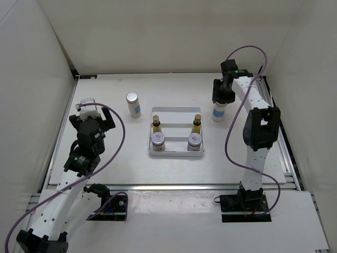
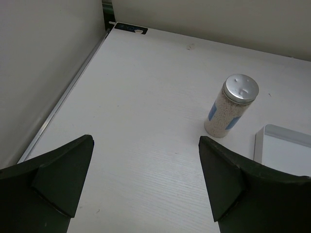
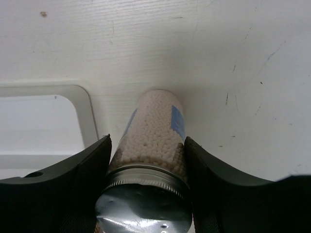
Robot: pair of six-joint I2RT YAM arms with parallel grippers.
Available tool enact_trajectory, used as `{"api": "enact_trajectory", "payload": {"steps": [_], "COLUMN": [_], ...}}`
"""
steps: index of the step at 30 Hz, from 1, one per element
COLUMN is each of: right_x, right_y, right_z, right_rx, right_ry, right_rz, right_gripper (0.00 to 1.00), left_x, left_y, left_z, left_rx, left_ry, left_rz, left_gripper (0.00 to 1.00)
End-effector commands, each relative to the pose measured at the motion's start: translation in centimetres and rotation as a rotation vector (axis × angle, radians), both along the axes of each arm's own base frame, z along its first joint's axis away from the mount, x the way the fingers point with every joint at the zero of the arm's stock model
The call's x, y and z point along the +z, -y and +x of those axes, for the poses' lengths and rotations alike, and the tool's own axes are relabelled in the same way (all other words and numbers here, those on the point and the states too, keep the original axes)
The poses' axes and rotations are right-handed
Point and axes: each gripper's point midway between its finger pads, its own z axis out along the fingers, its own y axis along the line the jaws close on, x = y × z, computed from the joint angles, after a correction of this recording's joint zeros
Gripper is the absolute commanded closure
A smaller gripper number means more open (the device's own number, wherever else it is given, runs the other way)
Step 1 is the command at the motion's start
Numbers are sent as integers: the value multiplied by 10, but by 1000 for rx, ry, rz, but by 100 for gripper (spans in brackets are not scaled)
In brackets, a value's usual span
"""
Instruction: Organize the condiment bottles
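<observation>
A grey tray (image 1: pixel 176 112) in the middle holds two slim amber bottles (image 1: pixel 156 125) (image 1: pixel 197 124) in its far part and two silver-lidded jars (image 1: pixel 158 140) (image 1: pixel 195 139) in its near part. One tall white bottle (image 1: pixel 133 104) stands alone left of the tray and also shows in the left wrist view (image 2: pixel 232 104). My left gripper (image 1: pixel 95 115) (image 2: pixel 146 165) is open and empty, short of that bottle. My right gripper (image 1: pixel 221 99) (image 3: pixel 147 145) is shut on the other white bottle (image 1: pixel 218 112) (image 3: pixel 155 121), upright just right of the tray's far corner.
White walls close in the table on the left, back and right. The tray's rim shows in the right wrist view (image 3: pixel 87 116) and its corner in the left wrist view (image 2: pixel 272 133). A metal rail (image 1: pixel 58 153) runs along the left edge.
</observation>
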Motion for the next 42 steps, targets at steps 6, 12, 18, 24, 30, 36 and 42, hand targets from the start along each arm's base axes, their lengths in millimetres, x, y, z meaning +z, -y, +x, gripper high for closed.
{"api": "enact_trajectory", "payload": {"steps": [6, 12, 18, 24, 30, 36, 42], "right_x": [128, 141, 110, 71, 43, 40, 97], "right_y": [-46, -91, -130, -144, -147, -142, -130], "right_z": [-7, -24, -35, -32, -25, -17, -20], "right_rx": [110, 224, 319, 336, 335, 311, 245], "right_ry": [294, 322, 271, 224, 191, 203, 316], "right_rz": [65, 103, 118, 122, 113, 75, 75], "right_gripper": [81, 82, 82, 82, 82, 31, 0], "left_x": [-8, -13, -13, -13, -18, -18, -19], "left_y": [5, 8, 8, 8, 13, 17, 34], "left_z": [6, 10, 10, 10, 9, 11, 22], "left_rx": [-5, -14, -14, -14, -32, -45, -116], "left_ry": [-20, -41, -41, -41, -50, -52, -93], "left_rz": [2, 8, 8, 8, 12, 22, 11], "left_gripper": [0, 0, 0, 0, 0, 0, 0]}}
